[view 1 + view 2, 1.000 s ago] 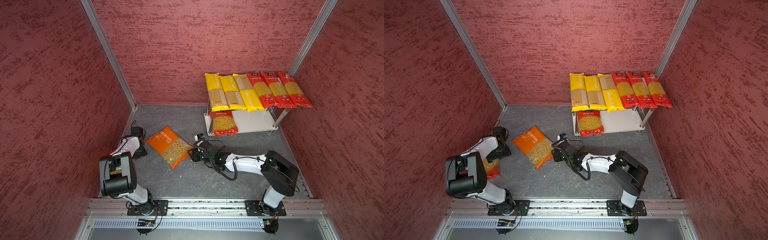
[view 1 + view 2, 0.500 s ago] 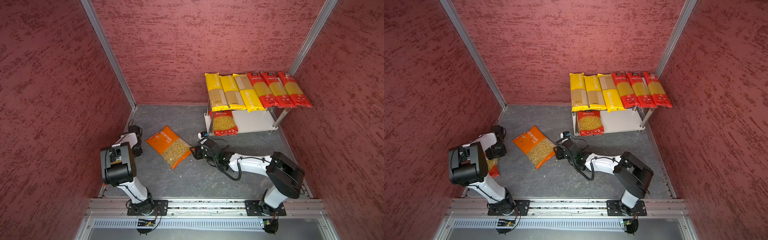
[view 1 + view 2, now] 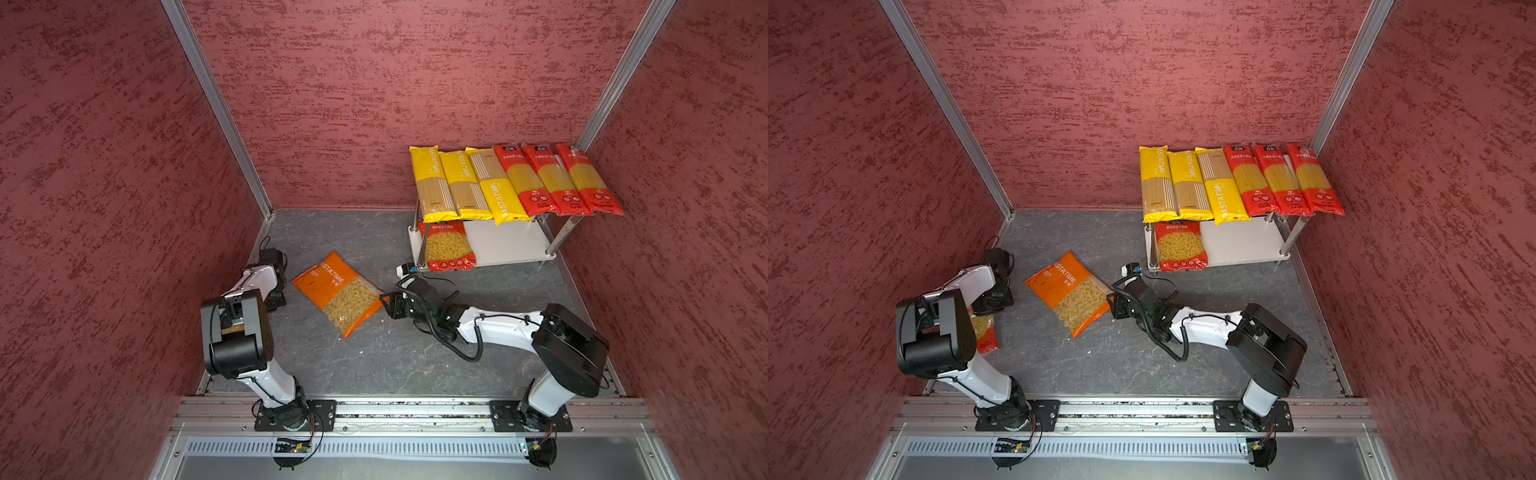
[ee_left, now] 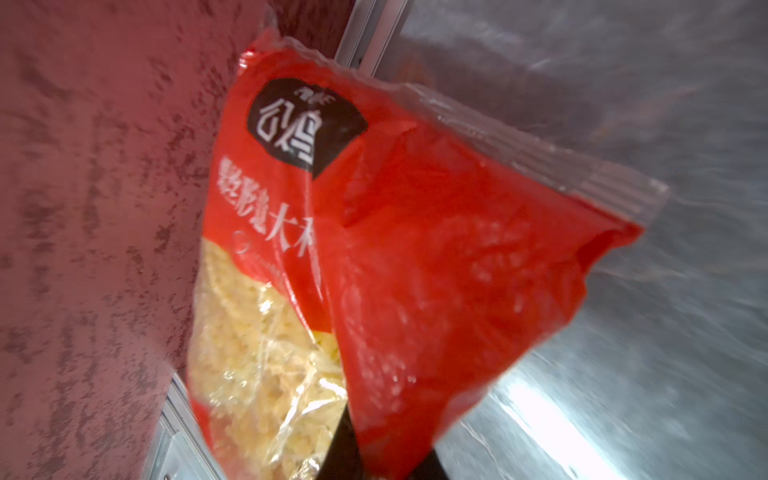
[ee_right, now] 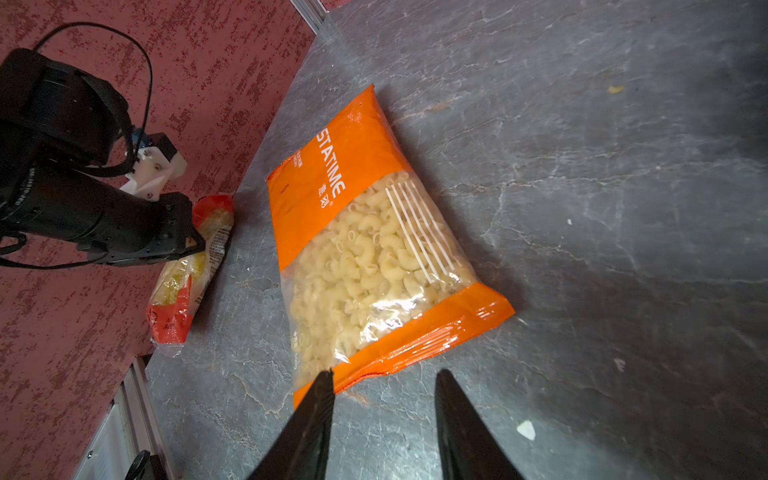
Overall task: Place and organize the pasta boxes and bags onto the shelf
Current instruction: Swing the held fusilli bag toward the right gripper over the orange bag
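pinching the red bag (image 4: 415, 270) by the wall (image 4: 83, 208) in the left gripper (image 5: 189, 245) for lifting, with the right gripper (image 5: 384, 386) spread at the orange bag (image 5: 365, 249) corner.

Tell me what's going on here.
The left claw is shut on a red pasta bag by the wall. The right claw is open at the edge of the orange macaroni bag on the floor. The shelf holds six spaghetti packs on top and another red bag below.
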Motion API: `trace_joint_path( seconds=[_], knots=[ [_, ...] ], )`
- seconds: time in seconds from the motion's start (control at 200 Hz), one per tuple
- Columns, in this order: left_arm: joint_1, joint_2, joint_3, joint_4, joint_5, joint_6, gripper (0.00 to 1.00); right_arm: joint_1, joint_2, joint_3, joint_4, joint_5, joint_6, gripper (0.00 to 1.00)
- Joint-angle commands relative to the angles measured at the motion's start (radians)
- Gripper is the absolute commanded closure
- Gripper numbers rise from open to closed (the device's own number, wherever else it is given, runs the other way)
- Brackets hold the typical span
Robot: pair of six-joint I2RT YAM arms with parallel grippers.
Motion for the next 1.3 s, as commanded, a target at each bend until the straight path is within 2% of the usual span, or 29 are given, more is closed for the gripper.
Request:
trace_joint_path(
  seconds=[0.0,0.125,0.21,0.336,0.536,0.706,0.782,0.852,0.907,1.012,1.067,1.167,1.292],
  knots=[
    [-0.066,-0.103,-0.001,-0.018,0.004,-0.029,1.00,-0.003,-0.008,0.004,-0.001,0.019,0.006,0.57],
    [-0.105,-0.200,0.003,-0.056,-0.024,-0.071,1.00,-0.003,-0.005,0.022,-0.020,0.021,0.013,0.58],
    [-0.159,-0.263,0.021,-0.096,-0.003,-0.107,1.00,-0.003,-0.001,0.035,-0.036,0.020,0.020,0.58],
    [-0.310,-0.324,0.064,-0.202,0.048,-0.209,1.00,-0.003,0.006,0.052,-0.065,0.027,0.020,0.58],
    [-0.599,-0.373,0.131,-0.357,0.082,-0.380,1.00,-0.003,0.004,0.060,-0.100,0.053,0.042,0.58],
    [-0.792,-0.339,0.174,-0.312,0.168,-0.511,1.00,-0.003,0.000,0.056,-0.110,0.048,0.085,0.57],
    [-0.839,-0.308,0.178,-0.216,0.250,-0.537,0.88,-0.003,-0.005,0.049,-0.117,0.056,0.107,0.58],
    [-0.845,-0.301,0.169,-0.111,0.371,-0.540,0.73,-0.003,-0.011,0.038,-0.122,0.063,0.130,0.57],
    [-0.847,-0.305,0.176,-0.051,0.422,-0.513,0.59,-0.003,-0.015,0.030,-0.126,0.062,0.154,0.57],
    [-0.817,-0.342,0.198,-0.011,0.463,-0.429,0.46,0.003,-0.023,0.014,-0.132,0.045,0.208,0.57],
    [-0.771,-0.371,0.181,0.006,0.513,-0.387,0.43,0.011,-0.023,0.006,-0.134,0.031,0.231,0.57],
    [-0.633,-0.422,0.093,0.028,0.605,-0.340,0.42,0.031,-0.019,-0.015,-0.120,-0.003,0.285,0.54],
    [-0.469,-0.484,-0.072,0.058,0.677,-0.321,0.37,0.049,-0.006,-0.046,-0.071,-0.058,0.343,0.44]
  ],
)
